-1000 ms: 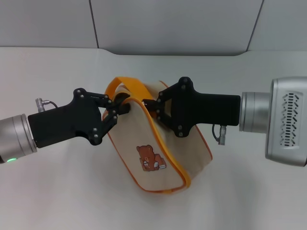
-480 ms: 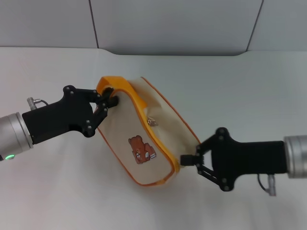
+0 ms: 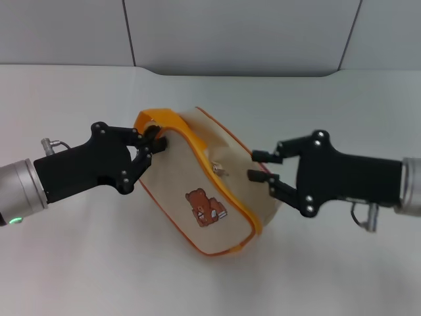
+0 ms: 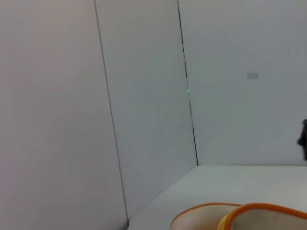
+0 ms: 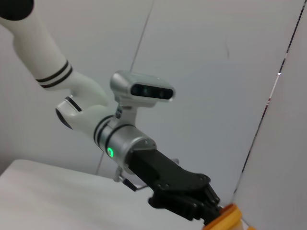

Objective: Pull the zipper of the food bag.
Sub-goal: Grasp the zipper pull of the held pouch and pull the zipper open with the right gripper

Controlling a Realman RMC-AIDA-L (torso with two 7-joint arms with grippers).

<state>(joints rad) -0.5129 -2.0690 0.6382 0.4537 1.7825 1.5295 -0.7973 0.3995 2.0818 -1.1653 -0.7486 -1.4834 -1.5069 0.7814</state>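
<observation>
The food bag is a cream pouch with orange piping and a brown bear print, lying tilted on the white table. The zipper's small silver pull tab sits on the orange-yellow track about midway along the bag's top. My left gripper is shut on the bag's left end by the orange strap. My right gripper is open and empty just right of the bag, a short way from the pull tab. The right wrist view shows the left gripper on the orange edge. The left wrist view shows the bag's orange rim.
A grey wall panel stands behind the table. Bare table lies in front of the bag and to both sides. A dark bit of the right gripper shows at the edge of the left wrist view.
My right gripper left the bag's top, swept down to the bag's lower right end, then rose to the bag's right side and opened. The bag shifted with it; the left gripper kept its hold.
</observation>
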